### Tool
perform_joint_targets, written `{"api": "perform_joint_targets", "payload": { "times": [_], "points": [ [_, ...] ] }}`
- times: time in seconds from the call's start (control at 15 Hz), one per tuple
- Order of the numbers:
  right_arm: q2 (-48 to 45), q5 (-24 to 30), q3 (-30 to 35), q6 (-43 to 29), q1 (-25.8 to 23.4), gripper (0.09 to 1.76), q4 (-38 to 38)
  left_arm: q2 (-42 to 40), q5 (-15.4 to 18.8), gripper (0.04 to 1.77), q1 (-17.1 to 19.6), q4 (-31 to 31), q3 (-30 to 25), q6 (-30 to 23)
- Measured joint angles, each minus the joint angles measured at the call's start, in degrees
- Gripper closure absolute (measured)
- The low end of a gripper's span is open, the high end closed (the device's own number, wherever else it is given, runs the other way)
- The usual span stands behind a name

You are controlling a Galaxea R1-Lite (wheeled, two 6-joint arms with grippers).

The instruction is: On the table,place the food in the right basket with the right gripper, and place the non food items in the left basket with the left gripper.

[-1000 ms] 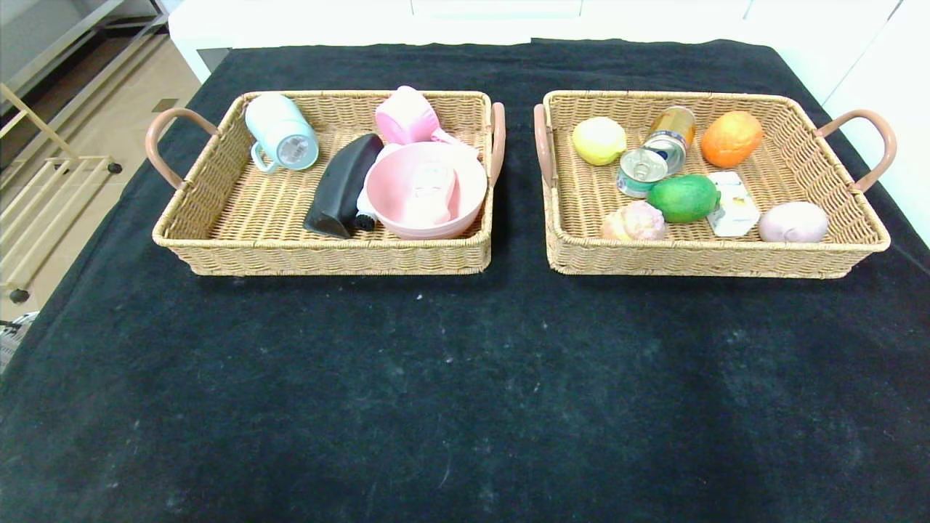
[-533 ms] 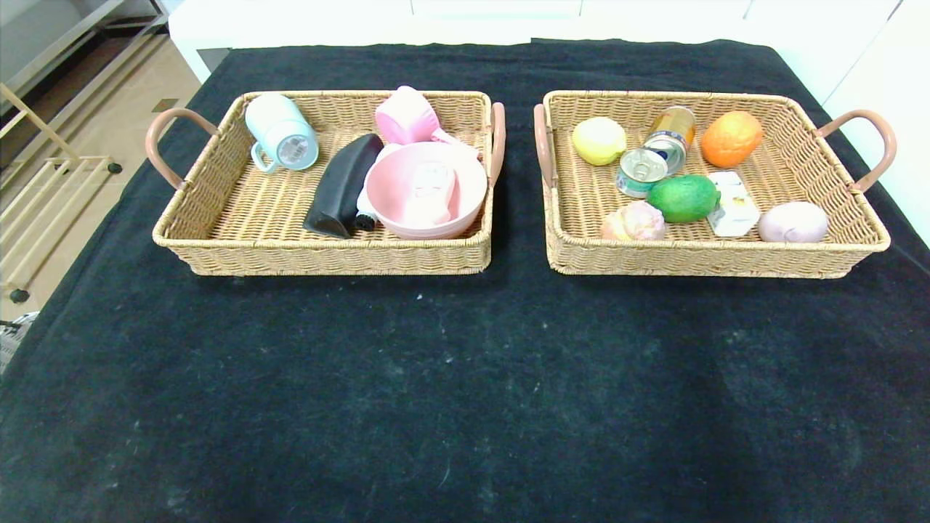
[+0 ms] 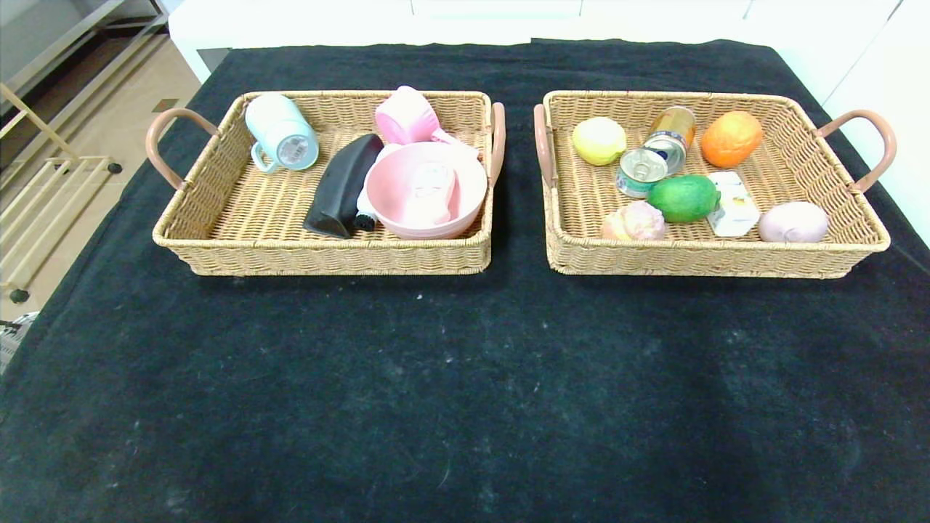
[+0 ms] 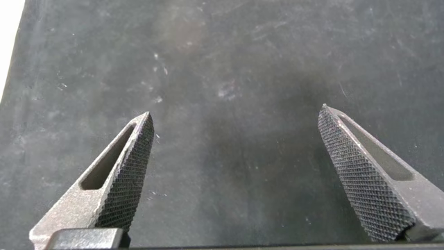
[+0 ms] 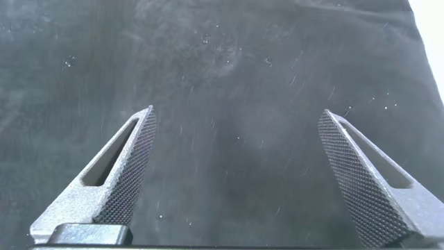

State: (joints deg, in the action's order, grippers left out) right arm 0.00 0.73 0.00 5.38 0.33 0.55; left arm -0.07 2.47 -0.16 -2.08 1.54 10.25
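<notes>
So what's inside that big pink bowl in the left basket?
A pale pink bottle lies inside the bowl. The bowl's near wall hides its lower end. A black bottle leans beside the bowl in the basket.

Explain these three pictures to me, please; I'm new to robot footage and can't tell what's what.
The wide picture comes from a camera on the robot's head, looking down at a table draped in black cloth. Two wicker baskets stand on it: the left basket holds a blue mug, a pink bowl and other non-food things; the right basket holds fruit, cans and a carton. The other two pictures come from cameras on each wrist. They show the left gripper and the right gripper above bare cloth, jaws wide open, holding nothing.
</notes>
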Motion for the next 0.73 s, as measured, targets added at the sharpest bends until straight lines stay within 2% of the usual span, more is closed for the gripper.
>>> {"api": "perform_joint_targets", "payload": {
  "times": [0.13, 0.33, 0.73],
  "points": [
    [0.00, 0.12, 0.00, -1.91, 0.00, 0.15, -0.41, 0.00, 0.44, 0.09, 0.00, 0.18, -0.66, -0.09],
    [0.00, -0.07, 0.00, -3.64, 0.00, 0.14, -0.50, 0.00, 0.00, 0.09, 0.00, 0.02, -0.90, -4.52],
    [0.00, -0.13, 0.00, -4.75, 0.09, 0.14, -0.44, 0.00, -1.49, 0.09, 0.02, 0.49, -1.01, -8.05]
  ]
}}
